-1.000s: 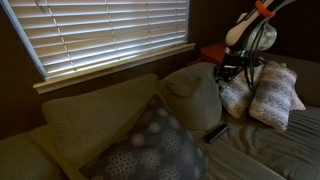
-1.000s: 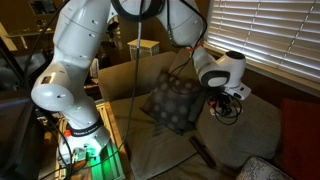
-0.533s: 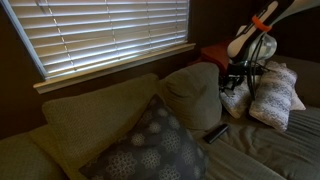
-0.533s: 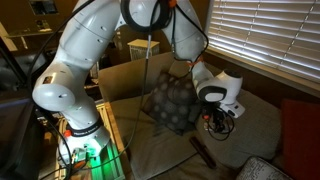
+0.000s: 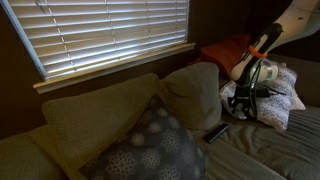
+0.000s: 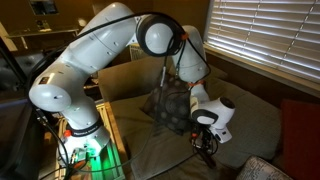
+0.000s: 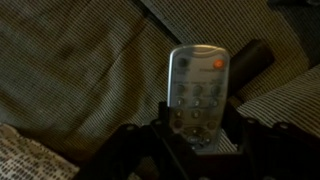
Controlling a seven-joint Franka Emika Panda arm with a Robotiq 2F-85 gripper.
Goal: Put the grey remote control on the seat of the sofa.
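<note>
The grey remote is clamped in the gripper, jaws closed on its lower half, hanging just above the seat. We'd lower it flat onto the fabric, then let go — no dropping. The dark remote lies just behind it and a patterned pillow crowds close, so we'd steer clear of both.

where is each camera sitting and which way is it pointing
Exterior view: on the sofa's seat side, facing its back cushions and window blinds; only the forearm and claw show.
Exterior view: beside the robot's base, looking across the seat of the sofa; the whole arm shows.
Wrist view: on the wrist, looking down at the grey remote control in the claw.
Shared: both exterior views show the patterned pillow.
</note>
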